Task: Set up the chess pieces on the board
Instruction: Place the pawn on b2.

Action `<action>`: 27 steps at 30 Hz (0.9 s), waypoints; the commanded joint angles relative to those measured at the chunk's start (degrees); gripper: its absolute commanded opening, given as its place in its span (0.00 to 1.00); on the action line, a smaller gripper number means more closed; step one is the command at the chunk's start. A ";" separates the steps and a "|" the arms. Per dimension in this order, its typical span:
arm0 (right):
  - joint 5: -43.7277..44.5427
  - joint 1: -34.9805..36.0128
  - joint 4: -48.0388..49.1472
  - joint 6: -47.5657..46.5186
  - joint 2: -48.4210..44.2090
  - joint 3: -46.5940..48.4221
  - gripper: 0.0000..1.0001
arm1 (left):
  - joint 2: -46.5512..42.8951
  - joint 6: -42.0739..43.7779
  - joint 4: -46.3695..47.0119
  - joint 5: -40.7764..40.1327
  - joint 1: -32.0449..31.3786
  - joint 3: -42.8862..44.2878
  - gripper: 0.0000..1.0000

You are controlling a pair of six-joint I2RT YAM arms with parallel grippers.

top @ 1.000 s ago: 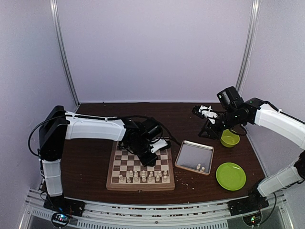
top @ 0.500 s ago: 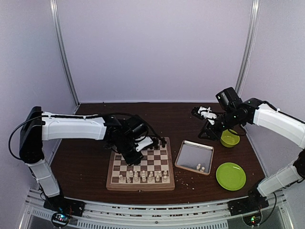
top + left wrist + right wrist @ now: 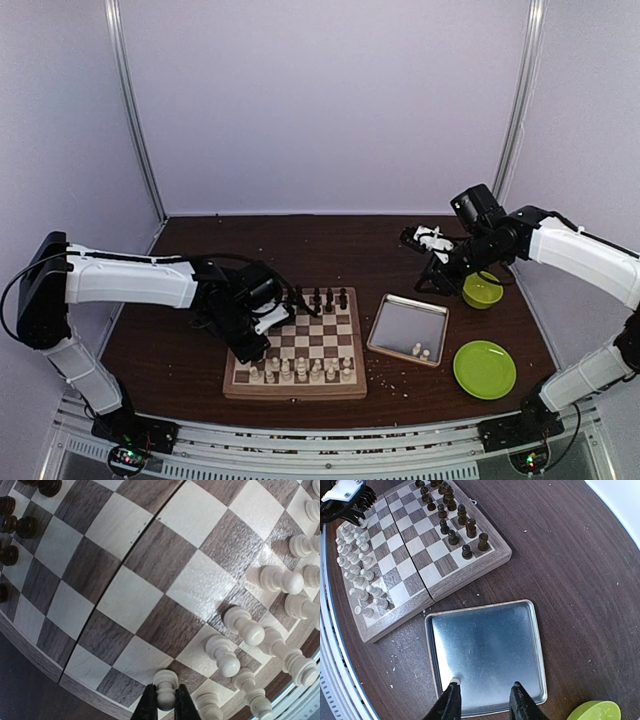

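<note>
Holding a white pawn (image 3: 165,686) clamped in left gripper (image 3: 165,706) over the board (image 3: 150,555), right gripper (image 3: 484,700) fingers apart, empty (most chess pieces (image 3: 300,370) set, two left in tray (image 3: 400,325))

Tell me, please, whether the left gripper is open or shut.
Shut on a cream pawn: the left wrist view shows the left gripper pinching it at the edge of the board.

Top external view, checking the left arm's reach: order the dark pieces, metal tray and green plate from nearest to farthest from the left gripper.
From the left gripper:
1. dark pieces, far row of the board.
2. metal tray, right of it.
3. green plate, far right.
</note>
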 commanded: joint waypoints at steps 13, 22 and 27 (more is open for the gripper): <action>-1.11 -0.27 -1.19 -0.44 1.26 0.66 0.34 | -3.11 -1.51 0.76 3.63 -0.04 -2.39 0.02; -1.17 -0.30 -1.37 -0.50 1.13 0.63 0.34 | -0.81 -1.31 1.19 4.55 -0.12 -1.51 0.04; -1.11 -0.30 -1.46 -0.51 1.15 0.64 0.34 | -0.96 -1.19 1.09 4.62 -0.25 -1.95 0.14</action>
